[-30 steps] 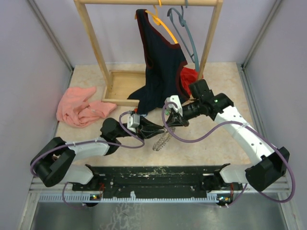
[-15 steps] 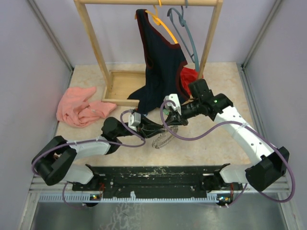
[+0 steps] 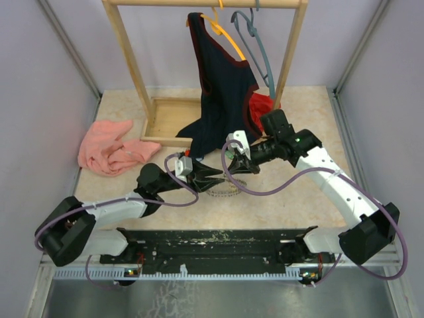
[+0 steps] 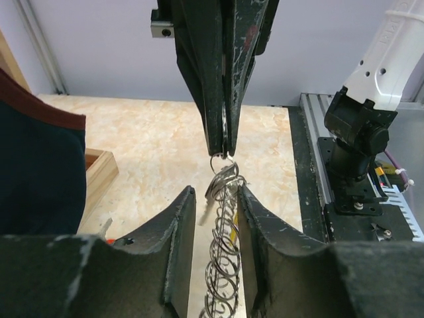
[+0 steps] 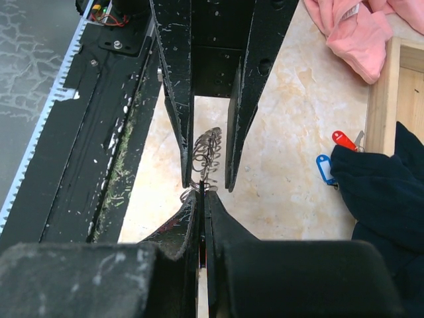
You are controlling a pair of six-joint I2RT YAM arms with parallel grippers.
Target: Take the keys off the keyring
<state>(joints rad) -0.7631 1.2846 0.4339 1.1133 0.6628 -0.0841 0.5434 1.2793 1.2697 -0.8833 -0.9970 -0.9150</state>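
Shows keyring [image 4: 222, 258] near the front middle of the table [image 4: 146, 152], pinched at one rim by the right gripper [image 4: 222, 142], jaws together, apparently as an anchor. Flanked by the left gripper [image 4: 215, 192], jaws apart and not clamping, probably to let the ring turn. Seen edge-on, long axis running from right fingertips toward left palm. Also shows red-tagged key [image 5: 343, 140] and blue-tagged key [image 5: 324, 167] lying off the ring, beside the dark garment [image 5: 377, 192].
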